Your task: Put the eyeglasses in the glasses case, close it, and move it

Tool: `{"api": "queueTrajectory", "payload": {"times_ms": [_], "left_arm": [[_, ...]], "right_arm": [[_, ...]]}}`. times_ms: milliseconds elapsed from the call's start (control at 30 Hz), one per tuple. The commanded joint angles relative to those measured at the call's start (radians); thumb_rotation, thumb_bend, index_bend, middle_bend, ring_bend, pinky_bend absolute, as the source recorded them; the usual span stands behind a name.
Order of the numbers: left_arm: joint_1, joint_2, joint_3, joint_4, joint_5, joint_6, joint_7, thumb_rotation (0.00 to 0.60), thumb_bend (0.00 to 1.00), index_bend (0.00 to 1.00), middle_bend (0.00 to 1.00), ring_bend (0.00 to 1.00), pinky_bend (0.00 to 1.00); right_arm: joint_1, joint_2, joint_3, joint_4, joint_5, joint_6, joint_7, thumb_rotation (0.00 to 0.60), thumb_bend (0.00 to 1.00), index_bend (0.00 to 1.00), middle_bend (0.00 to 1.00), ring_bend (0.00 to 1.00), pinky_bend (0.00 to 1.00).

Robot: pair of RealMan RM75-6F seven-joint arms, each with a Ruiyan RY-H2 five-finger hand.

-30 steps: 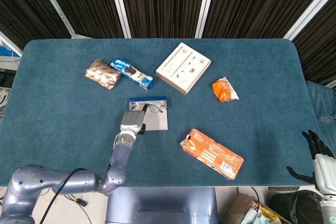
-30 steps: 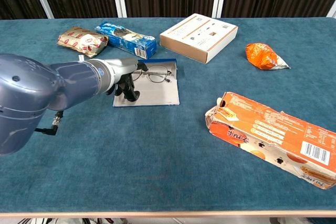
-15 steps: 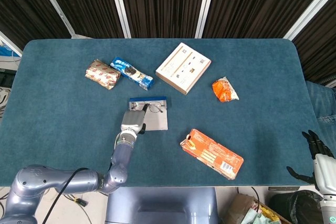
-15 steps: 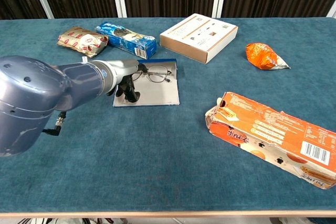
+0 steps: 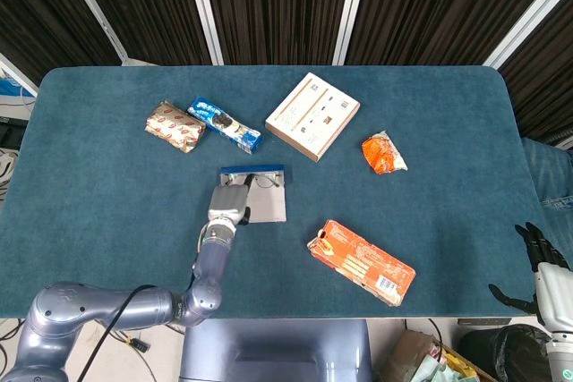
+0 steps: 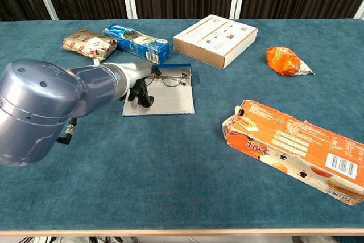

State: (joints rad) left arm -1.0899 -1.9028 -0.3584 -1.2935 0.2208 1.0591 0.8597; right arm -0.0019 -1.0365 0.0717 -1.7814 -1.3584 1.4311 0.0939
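The big blue table (image 6: 170, 163) holds everything. Near the right side lies a long orange box (image 6: 296, 149), and at the far side sit a flat tan box (image 6: 215, 39), a blue snack pack (image 6: 136, 42), a brown snack pack (image 6: 90, 44) and a small orange bag (image 6: 287, 61). The open glasses case (image 6: 168, 99) lies flat in the middle, with its blue edge on the far side. The eyeglasses (image 6: 169, 78) sit on the far part of the case, with their long side running left to right. The left hand (image 6: 141, 86) is right at the left end of the eyeglasses, with dark fingers pointing down onto the case. It seems to pinch the left arm of the eyeglasses, but I cannot tell for sure. The right hand (image 5: 540, 261) hangs off the table, far to the right, with fingers apart and holding nothing. So the left hand is much nearer.
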Motion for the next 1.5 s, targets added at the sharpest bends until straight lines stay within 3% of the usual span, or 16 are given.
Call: {"api": "queueTrajectory", "payload": {"times_ms": [33,400,667,767,933,1033,1133,1233,1500], "left_arm": [[-0.003,-0.004,-0.005,0.008,0.0,0.001,0.001,0.6,0.53,0.0,0.78,0.75,0.77],[-0.009,-0.015,-0.021,0.031,-0.004,0.004,0.013,0.6,0.53,0.0,0.78,0.75,0.77],[0.012,0.006,0.014,-0.059,0.059,0.051,0.014,0.6,0.52,0.01,0.72,0.71,0.77],[0.029,0.026,0.033,-0.119,0.105,0.086,0.005,0.6,0.48,0.09,0.67,0.66,0.73],[0.064,0.087,0.071,-0.261,0.133,0.146,0.027,0.6,0.36,0.13,0.52,0.49,0.56],[0.081,0.13,0.089,-0.342,0.135,0.179,0.047,0.6,0.31,0.11,0.33,0.29,0.38],[0.101,0.166,0.094,-0.4,0.136,0.19,0.037,0.6,0.26,0.07,0.17,0.13,0.27],[0.116,0.195,0.104,-0.438,0.164,0.194,0.023,0.6,0.24,0.02,0.1,0.04,0.17],[0.14,0.193,0.118,-0.434,0.299,0.201,-0.056,0.6,0.18,0.0,0.05,0.0,0.03]], "right_arm": [[0.0,0.0,0.0,-0.001,0.001,0.0,0.001,0.6,0.26,0.09,0.04,0.12,0.16],[0.0,0.003,0.0,-0.003,0.004,-0.004,0.003,0.6,0.26,0.09,0.04,0.12,0.16],[0.002,0.002,-0.001,-0.003,0.001,-0.006,0.0,0.6,0.26,0.09,0.04,0.12,0.16],[0.002,0.002,0.001,-0.002,0.004,-0.005,0.001,0.6,0.26,0.09,0.04,0.12,0.16],[0.003,0.002,0.001,-0.003,0.005,-0.007,0.003,0.6,0.26,0.09,0.04,0.12,0.16],[0.002,0.001,0.001,-0.002,0.002,-0.004,0.002,0.6,0.26,0.09,0.04,0.12,0.16],[0.001,0.0,0.001,-0.002,0.003,-0.002,0.0,0.6,0.26,0.09,0.04,0.12,0.16],[0.002,-0.001,0.002,-0.003,0.004,-0.002,-0.002,0.6,0.26,0.09,0.04,0.12,0.16],[0.001,-0.001,0.002,-0.01,0.01,-0.004,-0.003,0.6,0.26,0.09,0.04,0.12,0.16]]}}
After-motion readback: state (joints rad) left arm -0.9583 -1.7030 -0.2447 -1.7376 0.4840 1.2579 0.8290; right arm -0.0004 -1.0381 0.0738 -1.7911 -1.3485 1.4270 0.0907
